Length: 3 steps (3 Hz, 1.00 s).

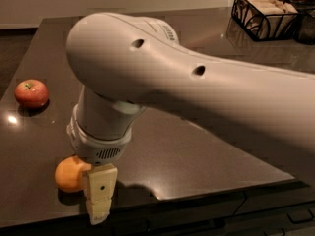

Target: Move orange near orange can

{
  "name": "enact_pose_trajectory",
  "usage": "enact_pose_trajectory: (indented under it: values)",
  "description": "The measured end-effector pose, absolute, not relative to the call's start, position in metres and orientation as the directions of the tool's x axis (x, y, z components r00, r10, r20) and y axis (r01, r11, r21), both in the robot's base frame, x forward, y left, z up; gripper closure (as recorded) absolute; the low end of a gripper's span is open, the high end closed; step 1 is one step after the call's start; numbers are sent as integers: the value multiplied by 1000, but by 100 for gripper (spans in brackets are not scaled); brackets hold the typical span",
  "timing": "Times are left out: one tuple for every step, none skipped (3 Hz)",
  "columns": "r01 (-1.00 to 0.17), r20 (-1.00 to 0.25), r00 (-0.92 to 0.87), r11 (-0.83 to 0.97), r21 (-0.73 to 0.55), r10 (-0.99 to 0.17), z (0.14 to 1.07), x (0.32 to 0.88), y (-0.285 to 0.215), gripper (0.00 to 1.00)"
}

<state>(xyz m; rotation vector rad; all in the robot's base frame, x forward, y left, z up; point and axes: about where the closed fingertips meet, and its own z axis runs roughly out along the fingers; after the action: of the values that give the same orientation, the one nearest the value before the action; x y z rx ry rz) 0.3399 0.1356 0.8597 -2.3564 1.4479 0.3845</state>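
The orange (68, 174) lies on the dark table (197, 146) near its front left edge. My gripper (97, 196) hangs tilted down from the big white arm, right against the orange's right side and partly in front of it. I cannot tell whether it is around the orange or only beside it. The orange can is hidden behind the arm.
A red apple (31, 93) lies at the table's left edge, behind the orange. A black wire basket (266, 10) with pale packets stands at the back right. The table's front edge runs just below the gripper.
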Motion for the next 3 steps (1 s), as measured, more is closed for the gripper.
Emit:
enact_pose_trajectory:
  values:
    - [-884,-394,463,-445,-144,-794,852,333,148,0]
    - [-891,-391,449,-437,-125,-804,847,335,154,18]
    - [-906,-406,416,-410,-107,-814,848,345,152,41]
